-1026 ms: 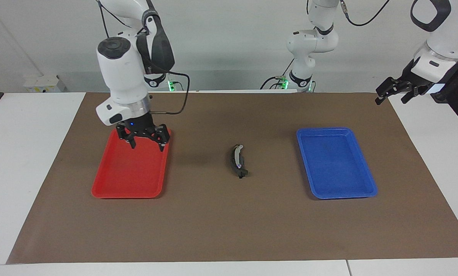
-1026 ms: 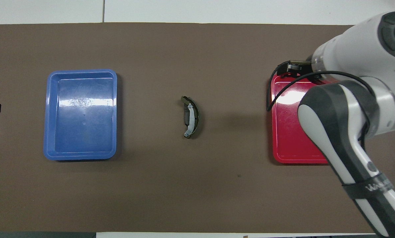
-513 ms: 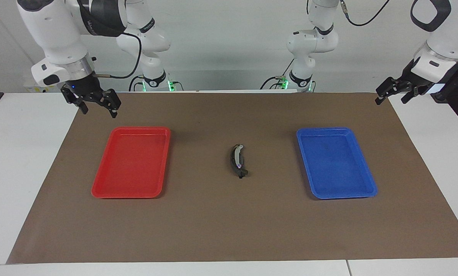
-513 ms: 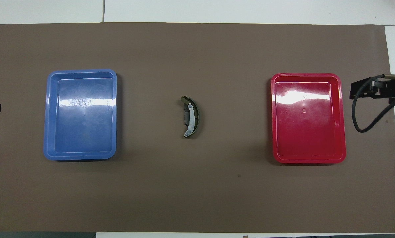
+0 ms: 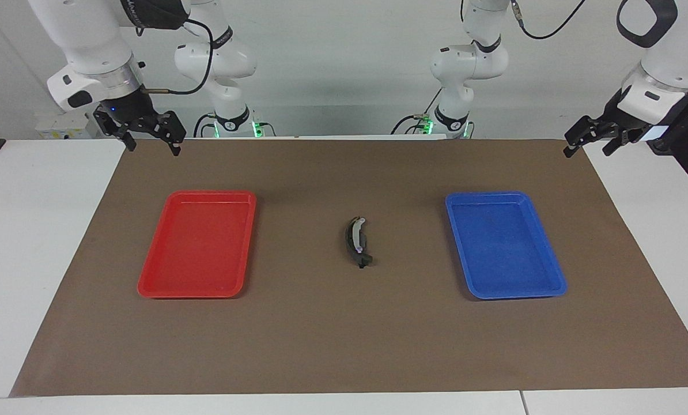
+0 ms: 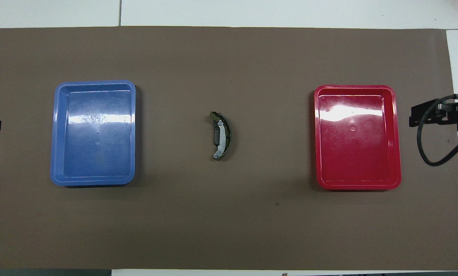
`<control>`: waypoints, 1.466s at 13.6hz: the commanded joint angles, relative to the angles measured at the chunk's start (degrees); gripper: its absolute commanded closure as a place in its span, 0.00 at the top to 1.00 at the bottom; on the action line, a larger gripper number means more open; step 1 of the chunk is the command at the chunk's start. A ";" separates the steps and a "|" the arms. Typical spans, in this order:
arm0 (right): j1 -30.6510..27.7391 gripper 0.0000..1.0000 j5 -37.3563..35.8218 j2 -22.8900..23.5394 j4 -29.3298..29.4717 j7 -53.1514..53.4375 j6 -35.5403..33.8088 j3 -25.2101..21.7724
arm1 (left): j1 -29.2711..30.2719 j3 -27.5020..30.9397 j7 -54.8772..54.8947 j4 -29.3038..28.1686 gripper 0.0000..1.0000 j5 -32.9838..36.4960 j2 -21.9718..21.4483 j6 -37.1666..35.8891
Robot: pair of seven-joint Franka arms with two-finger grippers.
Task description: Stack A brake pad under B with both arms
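B (image 5: 358, 242), the curved crescent w/ the silver band, lies on the brown mat (image 5: 344, 346) mid-table, between the red tray (image 5: 148, 285) and the blue tray (image 5: 554, 285), well apart from both. In the overhead view a short dark flat piece shows tucked against B's inner curve, under the band: prob. the A brake pad (image 6: 216, 135), so the stack looks done, though I can't confirm full overlap.

Right gripper (image 5: 151, 141): fingers spread, nothing in them, raised over the mat's side edge, at the right arm's end, clear of the red tray. Reads as a parked pose, out of the way. Left gripper (image 5: 587, 138): raised over the mat corner at the left arm's end, nothing visibly in it; its fingers are apart. That arm waits.

Why so: both trays show bare floors, and the pair sits in the middle where either arm can reach.

Room: open mat all round the stack, no rim or wall close, so approach from any side looks free. The tray rims are the only raised edges, each off toward its own arm's end. Risk, if touched again: B could slide off the pad.
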 commanded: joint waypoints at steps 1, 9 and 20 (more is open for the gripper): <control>-0.39 1.00 0.56 0.78 1.60 -1.84 -0.91 0.21 | 0.32 -0.22 0.25 -0.60 1.00 0.77 -0.42 0.62; -0.74 1.00 -0.06 1.93 4.76 -5.71 -4.51 0.21 | 0.32 -0.22 0.25 -0.60 1.00 0.77 -0.42 0.62; -0.48 1.00 0.73 1.75 4.58 -5.44 -3.81 0.12 | 0.32 -0.22 0.25 -0.60 1.00 0.77 -0.42 0.62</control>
